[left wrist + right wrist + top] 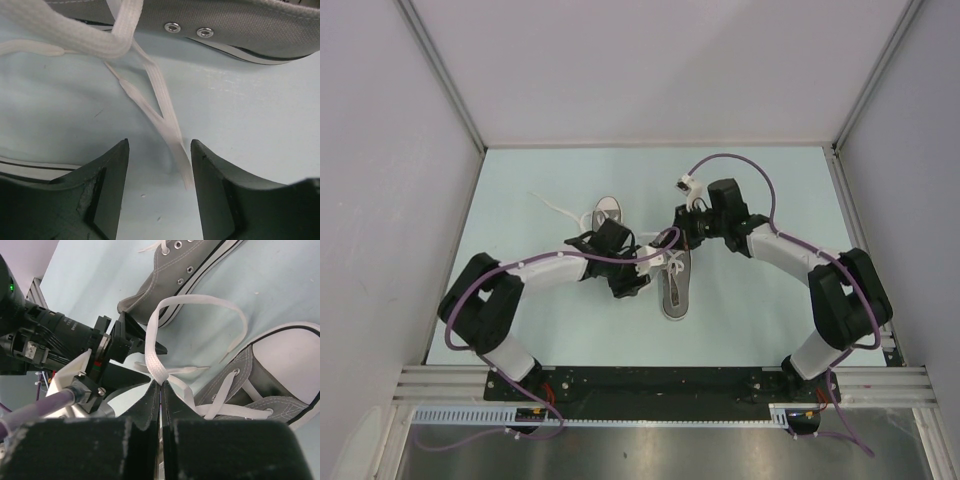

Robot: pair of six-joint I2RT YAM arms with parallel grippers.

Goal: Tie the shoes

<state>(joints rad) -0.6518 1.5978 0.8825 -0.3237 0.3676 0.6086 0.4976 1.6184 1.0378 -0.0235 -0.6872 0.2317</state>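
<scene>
Two grey canvas shoes with white soles lie on the table: one far left (606,214), one in the middle (673,287). My right gripper (680,240) is shut on a loop of white lace (159,371) of the middle shoe (270,385) and holds it up; its tips (161,382) pinch the lace. My left gripper (642,274) is open low over the table beside that shoe. In the left wrist view a bend of lace lies between the open fingers (159,150), untouched, below the shoe's grey side (240,22).
The pale blue table (520,200) is walled by white panels on three sides. A loose lace (548,205) trails left of the far shoe. Purple cables loop over both arms. The other shoe (192,270) lies close behind the left gripper (135,337).
</scene>
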